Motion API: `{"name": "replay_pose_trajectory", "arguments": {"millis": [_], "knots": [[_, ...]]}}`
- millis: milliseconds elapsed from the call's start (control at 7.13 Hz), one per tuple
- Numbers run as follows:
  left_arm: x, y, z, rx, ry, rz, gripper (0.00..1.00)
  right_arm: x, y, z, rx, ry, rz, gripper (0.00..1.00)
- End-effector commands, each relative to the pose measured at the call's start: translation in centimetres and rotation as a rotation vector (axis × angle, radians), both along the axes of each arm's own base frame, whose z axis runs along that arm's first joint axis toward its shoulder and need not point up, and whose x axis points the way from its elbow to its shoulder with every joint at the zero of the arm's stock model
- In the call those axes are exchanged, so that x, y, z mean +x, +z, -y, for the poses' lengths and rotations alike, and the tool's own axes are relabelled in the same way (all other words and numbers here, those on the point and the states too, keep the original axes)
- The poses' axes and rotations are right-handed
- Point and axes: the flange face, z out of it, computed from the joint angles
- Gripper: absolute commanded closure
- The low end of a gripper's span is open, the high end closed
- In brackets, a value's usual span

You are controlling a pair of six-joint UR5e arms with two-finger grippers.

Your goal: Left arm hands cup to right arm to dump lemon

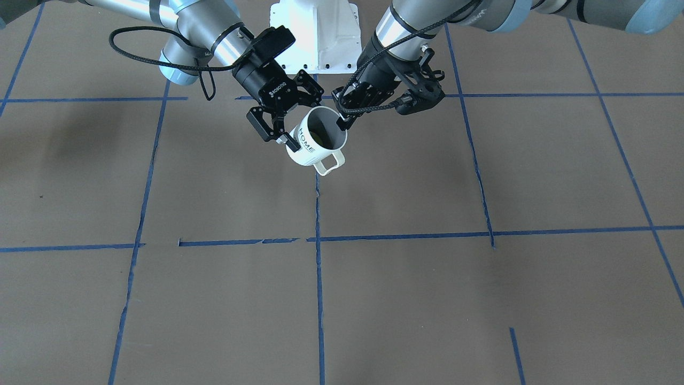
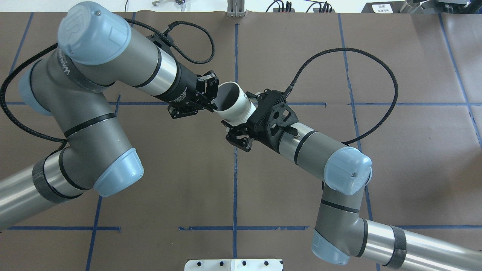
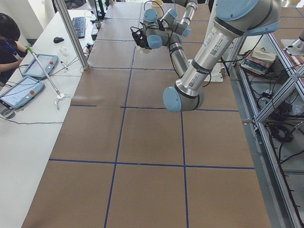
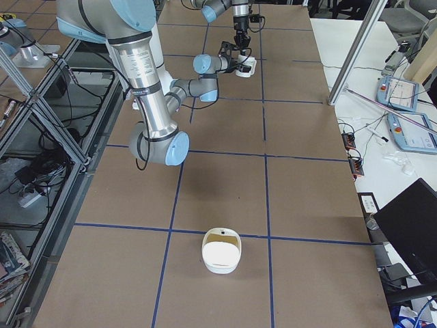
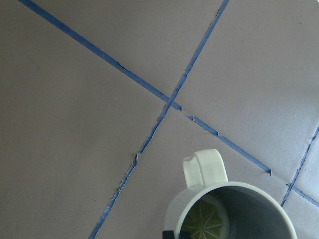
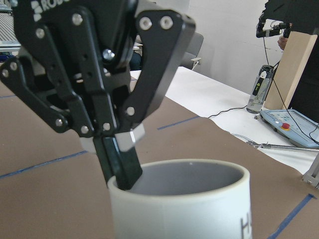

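Note:
The white cup [image 1: 315, 149] [image 2: 238, 107] with dark HOME lettering hangs tilted above the table, between both grippers. The yellow-green lemon [image 5: 203, 224] [image 1: 320, 139] lies in its grey inside. My left gripper [image 2: 214, 104] [image 1: 295, 136], lettered ROBOTIQ, is shut on the cup's rim. The right wrist view shows one of its fingers [image 6: 119, 169] reaching inside the wall of the cup [image 6: 189, 209]. My right gripper [image 2: 241, 117] [image 1: 342, 115], the open-framed one, has the cup's body between its fingers from the base side. They are open, not pressing on the wall.
A white bowl-like container [image 4: 220, 251] stands on the table toward my right end. The white robot base [image 1: 315, 32] sits behind the grippers. A person [image 3: 9, 38] sits at a side table with tablets [image 3: 40, 65]. Black cables [image 2: 350, 52] loop from both wrists.

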Motion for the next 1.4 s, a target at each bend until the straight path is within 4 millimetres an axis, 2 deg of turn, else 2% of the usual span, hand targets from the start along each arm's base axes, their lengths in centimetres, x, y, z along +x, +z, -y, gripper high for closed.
{"name": "replay_pose_trajectory", "arguments": {"millis": [0,281,421,561,701,842,982,1122,1262], "knots": [[-0.5,-0.5,-0.5,0.006,0.004,-0.012,1.0,-0.1,0.1,0.0,-0.002,0.004,-0.003,0.01],[-0.9,-0.8,-0.8,0.014,0.008,-0.021,1.0,0.0,0.0,0.1,-0.001,0.011,0.0,0.02],[-1.2,-1.1,-1.3,0.011,0.029,-0.024,0.83,-0.4,0.0,-0.3,-0.001,0.004,0.0,0.49],[-1.3,-1.2,-1.7,0.012,0.064,-0.033,0.02,-0.8,0.0,-1.0,-0.007,0.018,0.005,0.82],[-1.9,-1.5,-1.7,0.038,0.066,-0.036,0.0,-1.0,0.5,-1.1,-0.01,0.02,-0.012,0.92],[-3.5,-1.2,-0.5,0.053,0.082,-0.032,0.0,-1.2,0.8,-0.9,-0.012,0.022,-0.014,0.92],[-6.1,0.4,0.7,0.084,0.097,0.008,0.0,-1.1,0.8,-0.8,-0.015,0.023,-0.011,0.89],[-7.1,4.2,0.3,0.161,0.14,0.09,0.0,-1.1,0.7,-0.8,-0.017,0.024,-0.007,0.88],[-8.0,8.0,1.3,0.256,0.18,0.189,0.0,-0.5,1.5,-0.1,-0.022,0.045,-0.018,0.85]]}}
